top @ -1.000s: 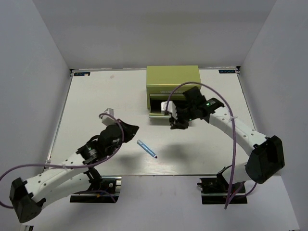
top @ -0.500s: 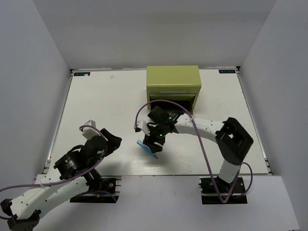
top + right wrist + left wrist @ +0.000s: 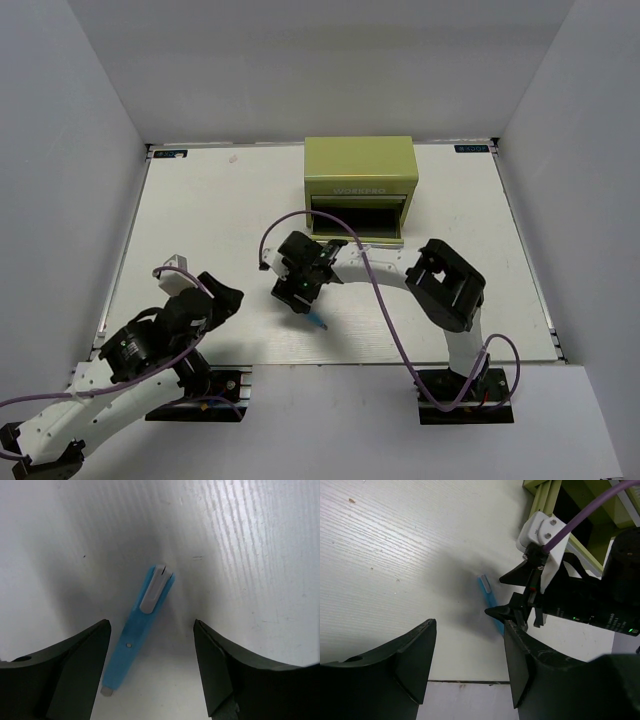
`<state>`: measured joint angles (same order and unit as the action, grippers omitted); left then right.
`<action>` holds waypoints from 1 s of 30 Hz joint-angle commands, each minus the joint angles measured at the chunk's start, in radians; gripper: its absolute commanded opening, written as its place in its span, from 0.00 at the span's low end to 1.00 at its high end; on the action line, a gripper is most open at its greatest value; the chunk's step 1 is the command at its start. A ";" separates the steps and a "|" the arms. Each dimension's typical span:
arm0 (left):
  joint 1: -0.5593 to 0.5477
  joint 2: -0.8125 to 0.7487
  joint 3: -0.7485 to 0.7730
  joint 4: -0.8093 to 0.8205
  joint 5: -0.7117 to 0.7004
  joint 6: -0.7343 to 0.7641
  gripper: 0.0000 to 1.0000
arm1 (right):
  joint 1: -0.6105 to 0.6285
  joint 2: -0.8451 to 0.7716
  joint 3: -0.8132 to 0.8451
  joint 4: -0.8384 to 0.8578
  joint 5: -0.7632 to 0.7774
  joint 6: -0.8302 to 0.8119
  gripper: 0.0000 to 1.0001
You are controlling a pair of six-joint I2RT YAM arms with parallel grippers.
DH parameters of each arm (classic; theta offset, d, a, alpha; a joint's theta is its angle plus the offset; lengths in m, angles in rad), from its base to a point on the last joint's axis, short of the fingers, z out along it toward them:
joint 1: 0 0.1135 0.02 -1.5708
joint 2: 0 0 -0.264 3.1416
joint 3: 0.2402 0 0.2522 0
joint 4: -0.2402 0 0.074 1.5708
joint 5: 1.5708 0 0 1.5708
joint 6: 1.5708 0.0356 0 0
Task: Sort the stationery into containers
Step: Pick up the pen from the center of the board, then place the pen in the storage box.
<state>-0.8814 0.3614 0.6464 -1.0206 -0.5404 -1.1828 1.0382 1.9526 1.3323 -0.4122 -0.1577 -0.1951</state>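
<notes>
— Where is the light blue pen lying?
— It is lying flat on the table, between the right fingers, which are standing open on either side without touching it.
— And the left fingers?
— They are hanging open too, holding nothing, nearby. The lime-green chest is sitting farther back, one drawer pulled out.

Right gripper — now above pen.
</notes>
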 commanded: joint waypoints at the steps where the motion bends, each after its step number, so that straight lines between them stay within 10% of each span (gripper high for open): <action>1: -0.004 0.010 0.035 -0.018 -0.033 -0.012 0.67 | 0.026 0.015 0.005 0.079 0.128 0.054 0.73; 13: -0.004 0.063 0.016 0.098 -0.024 0.031 0.67 | 0.045 -0.055 -0.120 0.087 0.127 -0.019 0.12; 21: -0.004 0.093 -0.056 0.304 0.056 0.146 0.67 | -0.006 -0.273 -0.047 -0.028 -0.020 -0.260 0.07; 30: -0.004 0.111 -0.112 0.513 0.118 0.209 0.67 | -0.085 -0.402 -0.004 -0.040 0.153 -0.421 0.06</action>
<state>-0.8814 0.4637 0.5518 -0.6113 -0.4541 -1.0153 0.9798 1.5635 1.3132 -0.4446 -0.0853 -0.5301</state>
